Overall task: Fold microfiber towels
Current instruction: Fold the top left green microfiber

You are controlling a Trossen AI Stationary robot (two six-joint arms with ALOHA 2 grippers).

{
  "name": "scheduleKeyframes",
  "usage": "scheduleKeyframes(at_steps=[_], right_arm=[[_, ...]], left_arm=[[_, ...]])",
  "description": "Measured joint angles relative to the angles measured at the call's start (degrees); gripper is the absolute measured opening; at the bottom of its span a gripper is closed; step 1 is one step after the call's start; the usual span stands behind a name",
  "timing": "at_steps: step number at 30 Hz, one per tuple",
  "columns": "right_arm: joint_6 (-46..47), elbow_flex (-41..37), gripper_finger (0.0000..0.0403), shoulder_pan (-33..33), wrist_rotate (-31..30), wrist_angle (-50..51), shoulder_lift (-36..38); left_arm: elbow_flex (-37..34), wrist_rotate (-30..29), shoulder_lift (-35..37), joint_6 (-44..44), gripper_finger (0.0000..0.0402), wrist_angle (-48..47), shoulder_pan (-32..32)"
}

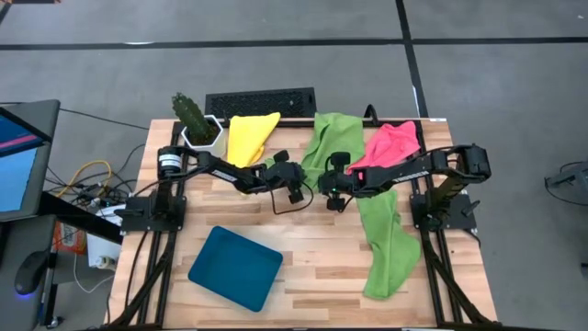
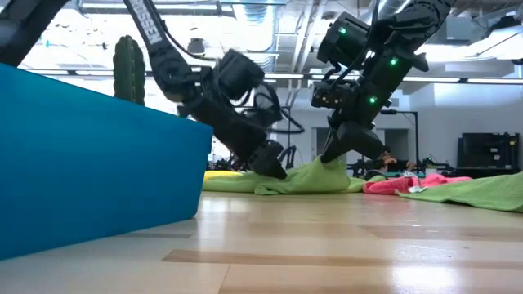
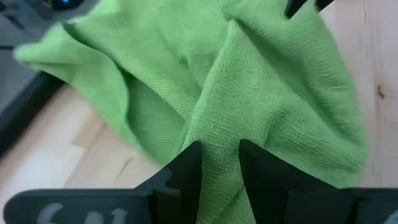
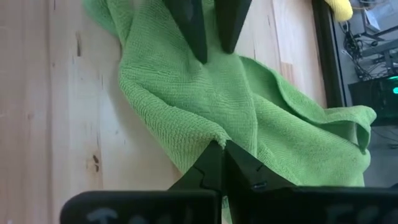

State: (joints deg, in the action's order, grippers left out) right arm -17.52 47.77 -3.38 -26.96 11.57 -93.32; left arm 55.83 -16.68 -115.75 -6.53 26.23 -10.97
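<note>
A lime green towel [image 1: 323,145] lies crumpled on the far middle of the table, and both grippers are at its near part. My left gripper [image 1: 296,187] comes at it from the left and my right gripper [image 1: 333,191] from the right, close together. A second green towel [image 1: 384,244] lies stretched along the right side. A pink towel [image 1: 393,141] and a yellow towel [image 1: 250,136] lie at the far edge. My left gripper is part open at a raised fold of the green towel [image 3: 221,134], slanting down from the table's left. The cloth around the fold lies slack on the table. My right gripper is shut on the towel's edge [image 4: 214,132], slanting down from the table's right. The cloth at its fingertips is drawn up into a small peak [image 2: 331,167], and the rest lies on the table.
A dark teal tray [image 1: 236,268] lies at the near left. A potted cactus [image 1: 195,118] and a black keyboard [image 1: 260,101] stand at the far edge. Bare wood [image 1: 312,248] shows between the tray and the second green towel.
</note>
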Motion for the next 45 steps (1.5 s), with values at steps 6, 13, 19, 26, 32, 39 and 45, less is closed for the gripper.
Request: scheduleKeyframes(at_steps=[6, 13, 19, 26, 32, 39, 45], right_arm=[[-0.2, 0.0, 0.0028, 0.0, 0.0, -0.1, 0.0], [-4.6, 1.8, 0.0023, 0.0, -0.2, -2.9, 0.0], [-6.7, 3.3, 0.0027, 0.0, -0.2, -4.1, 0.0], [-7.2, 3.3, 0.0024, 0.0, -0.1, -4.8, 0.0], [-12.3, 3.4, 0.0028, 0.0, -0.1, -10.1, 0.0], [-16.0, 3.4, 0.0024, -1.3, 5.8, -16.9, -0.1], [-16.0, 3.4, 0.0028, -3.9, 10.7, -22.1, -1.1]], left_arm=[[0.0, -0.6, -3.3, 0.3, 0.0103, 3.9, -0.7], [0.1, -0.8, -2.5, -0.8, 0.0103, 2.3, -0.7], [0.0, -6.6, 4.7, -2.1, 0.0103, -4.9, 0.6], [0.0, -5.1, 14.1, -3.0, 0.0103, -19.7, 1.0], [-2.0, 1.4, 15.4, 1.1, 0.0103, -24.4, -0.1], [-8.6, -0.6, 15.8, 6.1, 0.0103, -18.5, -0.2], [-9.3, -0.5, 15.8, 7.8, 0.0103, -20.7, 0.0]])
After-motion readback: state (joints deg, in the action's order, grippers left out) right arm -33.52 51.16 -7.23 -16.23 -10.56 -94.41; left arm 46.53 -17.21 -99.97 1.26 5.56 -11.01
